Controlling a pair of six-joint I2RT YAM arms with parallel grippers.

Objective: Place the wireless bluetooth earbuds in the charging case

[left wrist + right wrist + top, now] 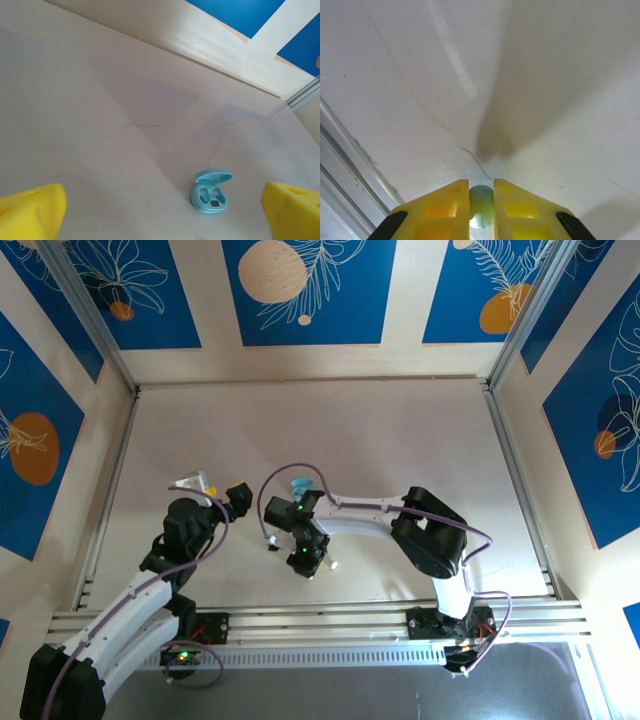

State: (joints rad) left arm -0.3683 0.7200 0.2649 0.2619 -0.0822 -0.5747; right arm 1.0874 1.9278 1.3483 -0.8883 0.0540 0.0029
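The light blue charging case [211,192] stands on the table with its lid up, showing two sockets and a small dark square inside. From above, the case [299,485] sits just beyond the right arm's wrist. My right gripper [481,200] is shut on a light blue earbud [481,206], pinched between the yellow fingertips close above the tabletop. From above, that gripper [305,562] points down near the front rail. My left gripper [162,215] stands wide open, holding nothing, with the case ahead of it and to the right. The left gripper [197,483] hangs left of the case.
A tiny white piece [333,564], perhaps a white earbud, lies just right of the right gripper. The aluminium rail [350,175] runs along the table's near edge, close to the right fingers. Raised walls [310,365] border the pale table on its other sides.
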